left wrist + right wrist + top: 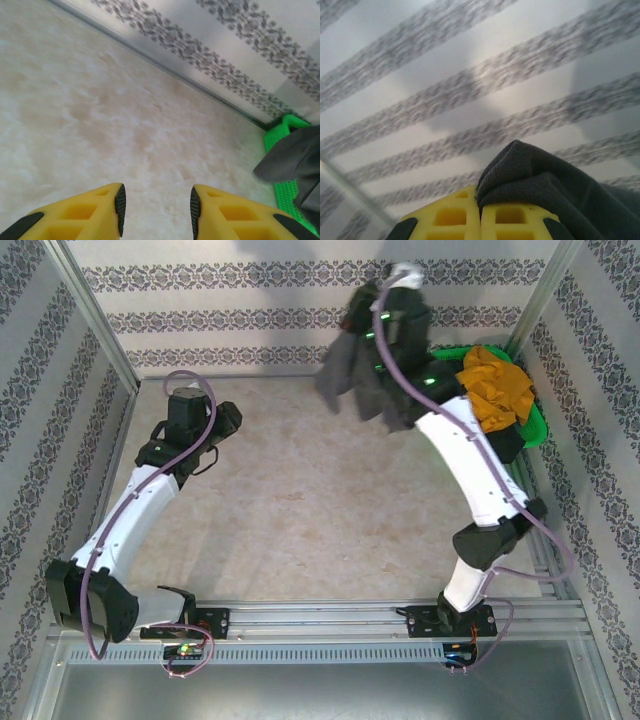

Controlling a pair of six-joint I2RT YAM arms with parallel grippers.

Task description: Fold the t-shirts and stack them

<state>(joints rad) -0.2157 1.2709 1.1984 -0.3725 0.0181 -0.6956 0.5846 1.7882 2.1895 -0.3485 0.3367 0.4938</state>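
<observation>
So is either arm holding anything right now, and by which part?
The right gripper is shut on the dark grey t-shirt, pinching a bunched fold of its cloth; the rest hangs down. The left gripper is open, holding nothing.

Charcoal-grey t-shirt (340, 375), mustard-orange t-shirt (497, 390), bright green basket (538, 427). Table (320, 520) beige, marbled. Walls (250, 315) white with grey floral stripes. Left gripper's fingers (100, 212) yellow, black pads. Arms (135, 510) white and black.
</observation>
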